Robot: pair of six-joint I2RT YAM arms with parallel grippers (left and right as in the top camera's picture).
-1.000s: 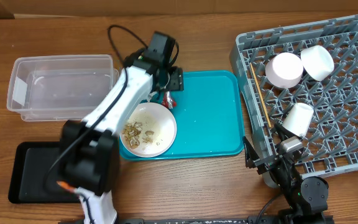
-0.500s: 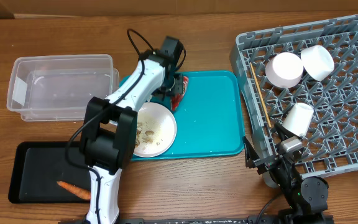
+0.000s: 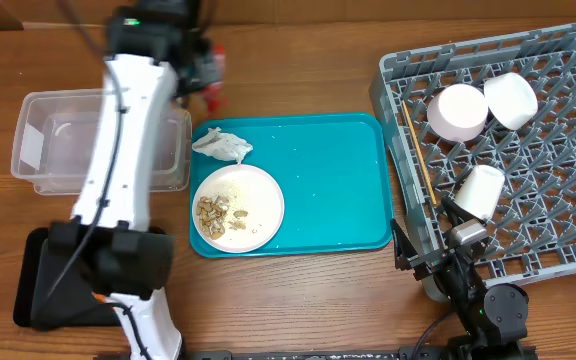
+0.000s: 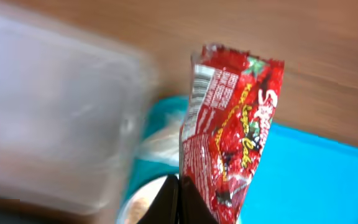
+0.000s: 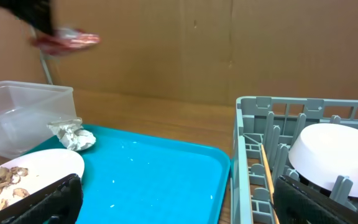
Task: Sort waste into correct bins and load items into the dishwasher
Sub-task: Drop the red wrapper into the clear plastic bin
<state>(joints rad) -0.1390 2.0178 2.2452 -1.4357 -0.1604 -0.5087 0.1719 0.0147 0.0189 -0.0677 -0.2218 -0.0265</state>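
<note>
My left gripper (image 3: 204, 68) (image 4: 179, 190) is shut on the red-and-white wrapper (image 3: 214, 88) (image 4: 229, 130), held in the air just past the far right corner of the clear tub (image 3: 98, 140) (image 4: 55, 112). The crumpled white napkin (image 3: 223, 147) (image 5: 72, 135) lies on the teal tray (image 3: 333, 180). Beside it stands the white plate (image 3: 236, 207) (image 5: 30, 171) with brownish scraps. Two bowls (image 3: 456, 112) (image 3: 511, 100), a cup (image 3: 481, 190) and chopsticks (image 3: 418, 155) sit in the grey rack (image 3: 558, 220). My right gripper (image 3: 448, 262) (image 5: 179, 205) stands open and empty at the rack's near left corner.
The black tray (image 3: 33, 290) lies at the front left, partly under my left arm. The left arm stretches from the front edge across the tub's right end. Bare wooden table runs behind the teal tray.
The left gripper shut on the wrapper, lifted it off the teal tray and swung back and left toward the tub, uncovering the napkin. The right arm has not moved.
</note>
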